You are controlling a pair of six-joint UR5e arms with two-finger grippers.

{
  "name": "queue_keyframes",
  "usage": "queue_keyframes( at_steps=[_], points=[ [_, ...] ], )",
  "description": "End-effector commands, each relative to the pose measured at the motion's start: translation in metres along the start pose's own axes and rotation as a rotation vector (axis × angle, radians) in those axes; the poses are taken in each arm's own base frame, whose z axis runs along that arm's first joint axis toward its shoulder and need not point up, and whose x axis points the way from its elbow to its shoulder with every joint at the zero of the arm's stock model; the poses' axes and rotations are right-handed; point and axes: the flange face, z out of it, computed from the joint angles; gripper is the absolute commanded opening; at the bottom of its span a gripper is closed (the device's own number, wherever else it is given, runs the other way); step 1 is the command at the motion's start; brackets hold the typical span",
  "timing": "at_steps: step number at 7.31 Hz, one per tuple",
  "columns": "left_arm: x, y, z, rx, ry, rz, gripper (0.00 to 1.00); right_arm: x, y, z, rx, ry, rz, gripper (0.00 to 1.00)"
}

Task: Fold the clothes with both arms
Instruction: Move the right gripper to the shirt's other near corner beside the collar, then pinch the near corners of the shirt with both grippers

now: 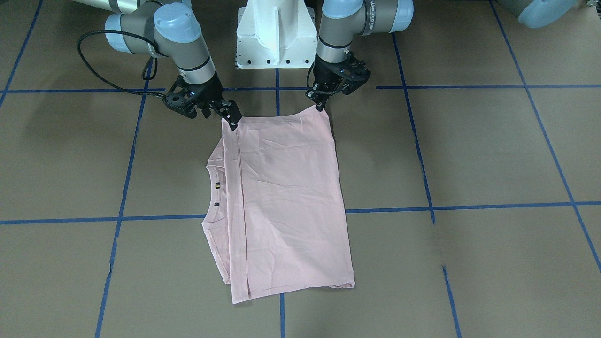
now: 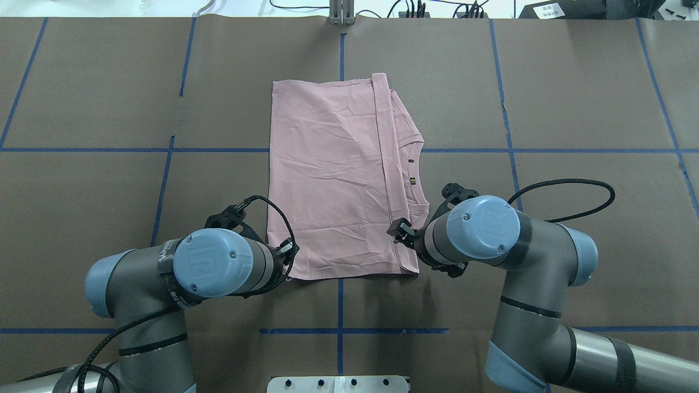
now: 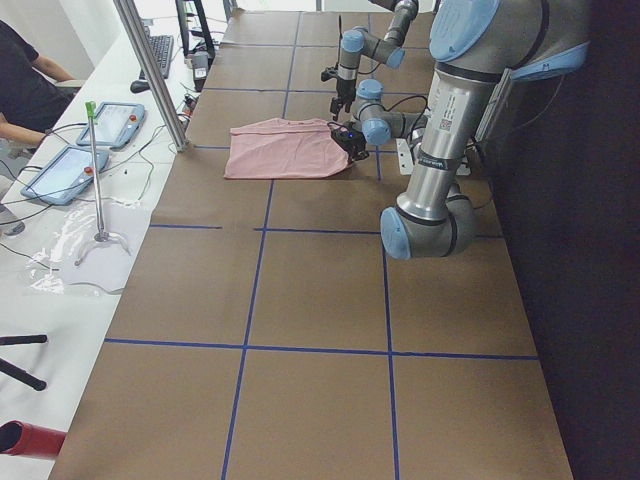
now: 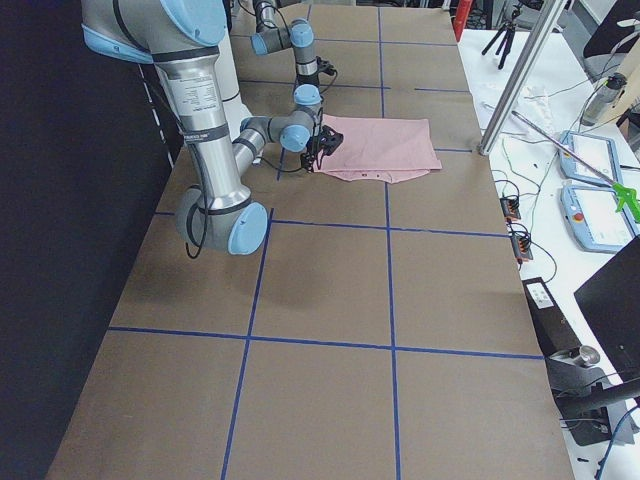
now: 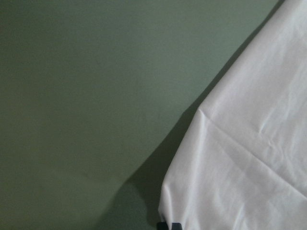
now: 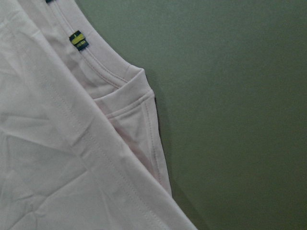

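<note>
My left arm and right arm are grey metal tubes. Each joint is closed by a round light blue cap with a raised logo and small screws. Black bands with white lettering ring the tubes. My left hand and right hand are black and two-fingered, each trailing a looping black cable. My base is a white pedestal

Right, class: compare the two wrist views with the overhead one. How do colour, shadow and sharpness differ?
Overhead view: even light, brown table, T-shirt clearly pink, sharp. Left wrist view: dim, table looks green, shirt washed to near white, dark shadow along its edge. Right wrist view: same green cast, but the shirt reads pink and its stitching is crisp.
</note>
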Motion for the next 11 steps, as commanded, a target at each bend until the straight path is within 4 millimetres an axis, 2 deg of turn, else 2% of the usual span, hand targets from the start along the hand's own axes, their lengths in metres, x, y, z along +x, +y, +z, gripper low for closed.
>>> queue_keyframes(
  at_steps=[1, 8, 9, 11],
  points=[
    [0.001, -0.002, -0.003, 0.000, 0.007, 0.007, 0.00, -0.027, 0.020, 0.023, 0.018, 0.056, 0.045, 1.00],
    [0.002, -0.005, -0.005, 0.002, 0.010, 0.006, 0.00, -0.021, 0.021, 0.036, 0.036, 0.107, 0.049, 1.00],
    [0.003, -0.005, -0.005, 0.003, 0.011, 0.005, 0.00, -0.022, 0.021, 0.035, 0.036, 0.105, 0.049, 0.84],
    [0.003, -0.006, -0.005, 0.004, 0.011, 0.004, 0.00, -0.022, 0.020, 0.035, 0.033, 0.106, 0.039, 0.13]
  ],
)
